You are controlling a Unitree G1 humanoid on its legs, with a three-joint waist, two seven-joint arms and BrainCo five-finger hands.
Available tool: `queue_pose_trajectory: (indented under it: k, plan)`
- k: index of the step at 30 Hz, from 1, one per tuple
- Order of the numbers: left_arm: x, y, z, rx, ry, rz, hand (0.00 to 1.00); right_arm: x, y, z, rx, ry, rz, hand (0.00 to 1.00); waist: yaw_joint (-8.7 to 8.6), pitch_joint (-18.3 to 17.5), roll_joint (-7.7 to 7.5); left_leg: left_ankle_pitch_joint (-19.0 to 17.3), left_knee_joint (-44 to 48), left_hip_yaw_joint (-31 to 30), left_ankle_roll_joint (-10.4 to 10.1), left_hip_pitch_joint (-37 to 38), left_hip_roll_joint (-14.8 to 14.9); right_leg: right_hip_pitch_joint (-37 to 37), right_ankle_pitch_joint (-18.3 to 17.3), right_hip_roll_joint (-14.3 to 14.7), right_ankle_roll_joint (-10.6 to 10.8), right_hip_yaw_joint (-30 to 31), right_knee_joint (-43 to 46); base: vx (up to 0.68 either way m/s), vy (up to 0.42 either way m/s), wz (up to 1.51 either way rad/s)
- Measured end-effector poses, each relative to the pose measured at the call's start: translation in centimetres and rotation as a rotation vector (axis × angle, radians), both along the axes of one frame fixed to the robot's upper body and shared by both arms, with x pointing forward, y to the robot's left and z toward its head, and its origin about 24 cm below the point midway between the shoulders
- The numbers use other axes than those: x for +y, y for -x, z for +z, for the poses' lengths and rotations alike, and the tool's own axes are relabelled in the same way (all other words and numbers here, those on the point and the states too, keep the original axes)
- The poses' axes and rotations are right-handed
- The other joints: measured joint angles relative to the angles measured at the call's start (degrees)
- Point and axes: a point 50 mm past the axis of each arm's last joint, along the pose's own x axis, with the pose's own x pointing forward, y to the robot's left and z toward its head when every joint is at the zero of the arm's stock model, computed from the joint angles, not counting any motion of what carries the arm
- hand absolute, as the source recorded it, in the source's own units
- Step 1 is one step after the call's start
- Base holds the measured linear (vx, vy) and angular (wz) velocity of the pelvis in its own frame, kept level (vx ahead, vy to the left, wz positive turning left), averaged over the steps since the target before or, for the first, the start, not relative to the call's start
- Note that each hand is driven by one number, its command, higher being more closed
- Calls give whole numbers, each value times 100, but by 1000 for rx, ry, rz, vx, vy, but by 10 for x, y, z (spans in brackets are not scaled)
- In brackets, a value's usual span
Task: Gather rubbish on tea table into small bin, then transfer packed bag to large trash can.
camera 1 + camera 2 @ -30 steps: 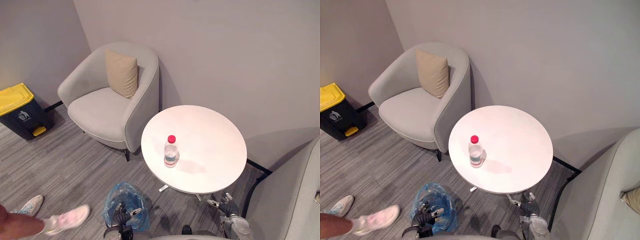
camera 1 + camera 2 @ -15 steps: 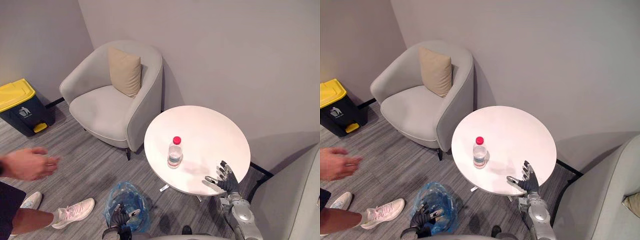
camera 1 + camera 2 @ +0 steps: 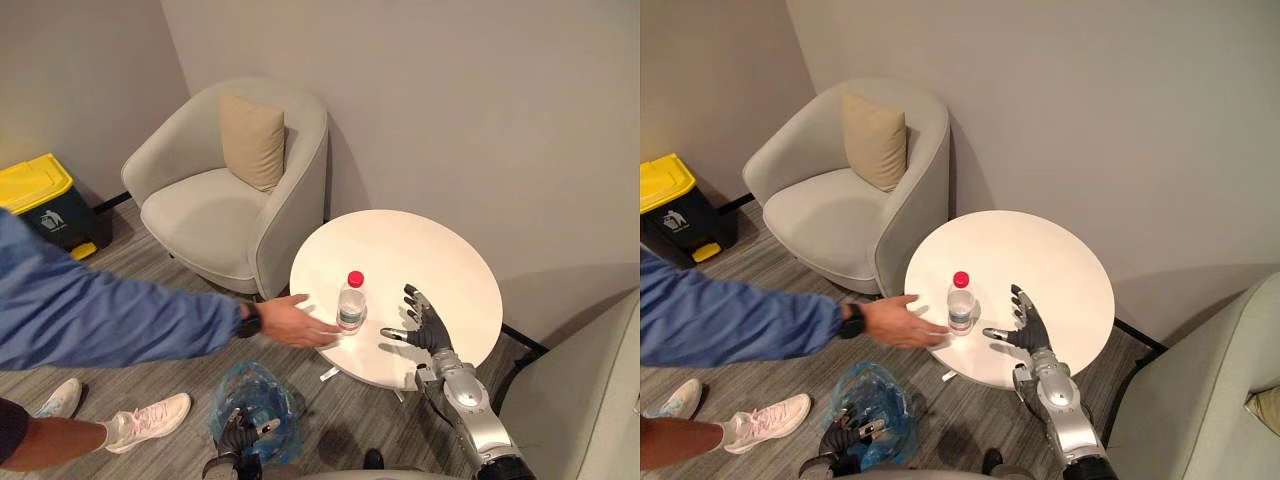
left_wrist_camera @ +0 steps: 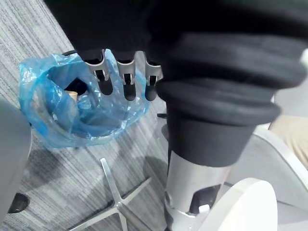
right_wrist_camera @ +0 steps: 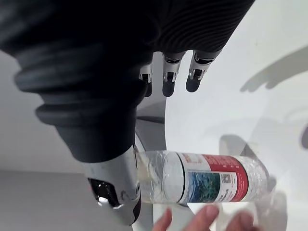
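Fingers (image 3: 413, 298) of R hand (image 3: 428, 330) spread wide, empty, over round white tea table (image 3: 440, 250). Clear red-capped plastic bottle (image 3: 350, 303) stands at its 9 o'clock. Person's hand (image 3: 298, 322) is just beside bottle base, so reaching now risks collision or tip-over. L hand (image 4: 124, 79) relaxed, empty, over blue-bagged small bin (image 4: 43, 110).

Bright even indoor light, soft shadows on the white table (image 3: 440, 250)

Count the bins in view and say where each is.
2. The yellow-lidded trash can stands by the wall left of the armchair; the blue-lined small bin sits on the floor beside the tea table.
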Motion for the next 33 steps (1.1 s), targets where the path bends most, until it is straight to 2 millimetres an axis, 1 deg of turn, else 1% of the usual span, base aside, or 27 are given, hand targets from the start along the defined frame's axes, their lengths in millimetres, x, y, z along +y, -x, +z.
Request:
queue_pose_trajectory:
  k: [1,3,4,5,9,12,16,21,33]
  plan:
    - [0,0,0,-3,4,-4,0,4,-5,4,-15,5,23,0,4,4,7,8,14,-36,-9,-99,-15,-81,4,-2,-4,-40,3,-2,-1,12]
    - [0,-1,0,-6,4,-5,0,7,-8,6,-25,7,33,0,32,17,29,18,28,-124,0,-163,-34,-93,26,-4,-37,-137,3,20,2,21]
    - [-1,-3,1,-10,4,-7,0,8,-10,7,-30,15,42,0,104,33,46,19,32,-129,0,-174,-32,-95,24,-1,-36,-152,2,31,4,14]
    - [-1,-6,1,-16,5,-9,0,10,-13,9,-36,30,61,0,134,65,60,25,52,-146,-1,-187,-33,-97,24,1,-36,-161,1,24,4,6]
    - [-2,-8,2,-23,6,-15,0,14,-28,12,-44,49,80,0,135,139,111,55,114,-293,21,-355,-91,-167,22,-23,-32,-349,1,8,0,22]
    - [-3,-14,4,-45,3,-20,0,15,-33,14,-52,52,81,0,170,274,112,58,185,-373,24,-432,-101,-168,18,-59,-26,-441,4,-23,14,18]
    - [-3,-17,5,-59,2,-20,0,20,-35,13,-45,63,96,0,268,298,113,58,218,-414,24,-494,-115,-207,17,-75,-24,-455,15,-37,12,5]
    - [-3,-17,5,-61,3,-19,0,22,-35,13,-48,57,90,0,267,329,128,58,232,-427,24,-576,-170,-266,10,-86,-16,-465,28,-22,11,2]
    - [-3,-17,6,-62,3,-20,0,22,-36,14,-59,84,82,0,257,346,113,57,200,-406,26,-536,-172,-265,-3,-91,3,-446,24,0,0,0]
